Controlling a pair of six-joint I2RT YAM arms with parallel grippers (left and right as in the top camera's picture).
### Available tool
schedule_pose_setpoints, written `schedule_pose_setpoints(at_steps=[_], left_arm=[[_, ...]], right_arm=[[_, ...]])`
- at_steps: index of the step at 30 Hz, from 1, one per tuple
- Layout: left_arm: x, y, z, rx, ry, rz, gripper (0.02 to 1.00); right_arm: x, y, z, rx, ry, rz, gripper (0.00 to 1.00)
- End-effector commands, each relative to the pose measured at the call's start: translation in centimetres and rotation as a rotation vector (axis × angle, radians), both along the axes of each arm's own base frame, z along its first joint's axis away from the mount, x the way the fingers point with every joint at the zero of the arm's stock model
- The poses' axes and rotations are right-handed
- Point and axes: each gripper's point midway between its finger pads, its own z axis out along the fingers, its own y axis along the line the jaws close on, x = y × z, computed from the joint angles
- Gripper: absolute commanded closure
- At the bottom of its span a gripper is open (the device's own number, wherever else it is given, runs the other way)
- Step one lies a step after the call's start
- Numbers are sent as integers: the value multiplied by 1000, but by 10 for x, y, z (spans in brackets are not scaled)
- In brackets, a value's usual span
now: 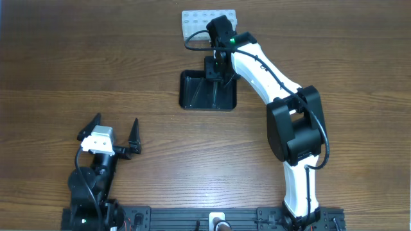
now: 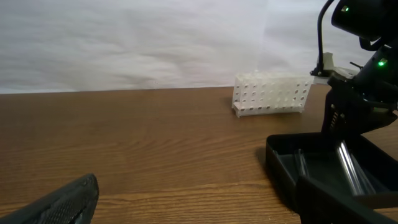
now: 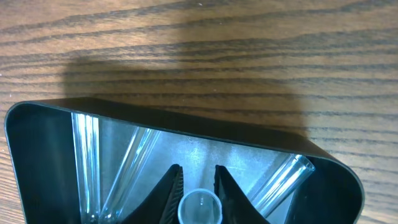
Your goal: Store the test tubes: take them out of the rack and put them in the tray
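A white test tube rack (image 1: pixel 207 23) stands at the far side of the table, and the left wrist view has it as a holed white block (image 2: pixel 272 94). In front of it lies the black tray (image 1: pixel 192 96). My right gripper (image 1: pixel 218 69) hangs over the tray's far right part, shut on a clear test tube (image 3: pixel 199 208) that I see end-on between its fingers (image 3: pixel 173 186). Three clear tubes lie inside the tray (image 3: pixel 37 143): two (image 3: pixel 86 162) (image 3: pixel 133 163) at one side and one (image 3: pixel 284 180) at the other. My left gripper (image 1: pixel 116 123) rests open near the front left, holding nothing.
Bare wooden tabletop surrounds the tray and rack on all sides. A white wall (image 2: pixel 124 37) stands behind the rack. The right arm (image 1: pixel 292 122) stretches from the front right across to the tray.
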Motion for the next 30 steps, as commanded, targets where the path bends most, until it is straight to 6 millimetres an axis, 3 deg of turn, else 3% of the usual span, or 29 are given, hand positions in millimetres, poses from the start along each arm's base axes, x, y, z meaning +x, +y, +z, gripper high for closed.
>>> schedule_pose_setpoints(at_steps=[1,6,9,13,14,16,22,26,30], left_arm=[[0,-1,-1,13,-4,-12,18],[0,-1,-1,13,-4,-12,20],[0,-1,-1,13,-4,-12,20],[0,-1,-1,13,-4,-12,18],[0,-1,-1,13,-4,-12,18],[0,-1,-1,13,-4,-12,20],[0,-1,-1,13,-4,-12,20],[0,-1,-1,13,-4,-12,18],[0,-1,-1,13,-4,-12,18]], right_arm=[[-3,5,-8,-11,8,7,695],[-3,9,-6,-9,-2,22,649],[-1,10,7,1,-29,31,660],[5,11,48,27,-129,63,645],[11,7,72,29,-199,79,608],[18,-3,98,15,-279,99,564],[31,-54,175,3,-506,103,237],[28,-102,216,9,-676,8,31],[4,-157,235,-14,-804,-92,7]])
